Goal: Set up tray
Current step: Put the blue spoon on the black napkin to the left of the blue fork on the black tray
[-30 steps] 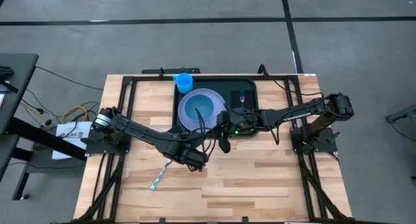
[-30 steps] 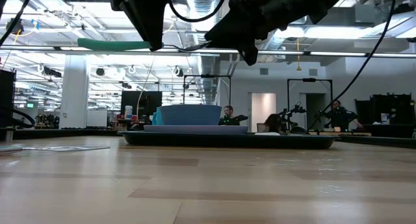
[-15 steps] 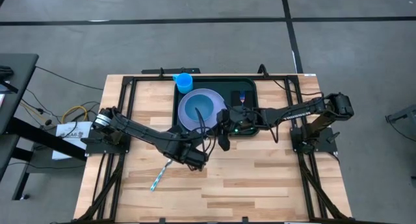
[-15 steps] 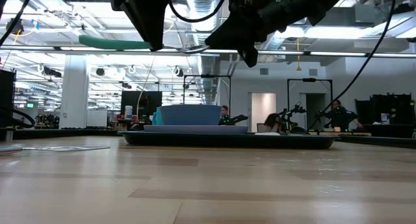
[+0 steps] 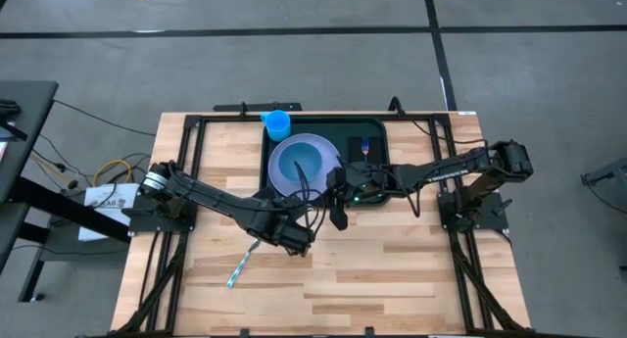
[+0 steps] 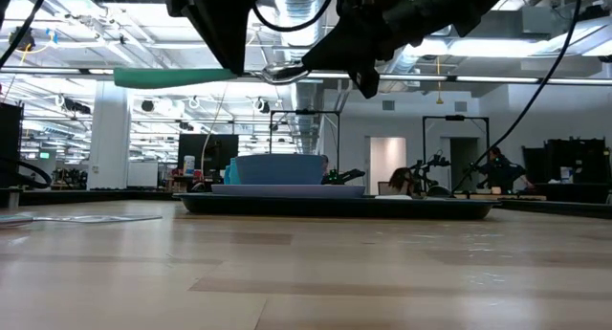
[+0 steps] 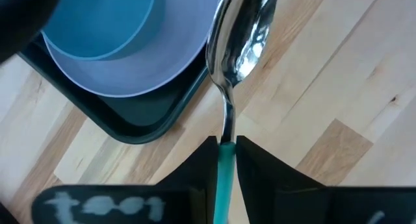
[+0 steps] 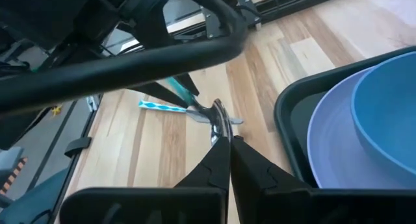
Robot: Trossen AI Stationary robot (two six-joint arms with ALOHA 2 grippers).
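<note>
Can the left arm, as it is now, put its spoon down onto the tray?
Probably yes. The left gripper holds the spoon above the table, its bowl beside the tray near the plate. The right gripper is shut on the spoon's bowl and may need to let go first.

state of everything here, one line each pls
left hand: shut on the spoon's teal handle
right hand: shut, tips at the spoon's bowl end
spoon: held level in the air
tray: lying flat, loaded
plate: flat in the tray
bowl: upright on the plate, empty
cup: upright at the tray's corner
second utensil: lying on the table
</note>
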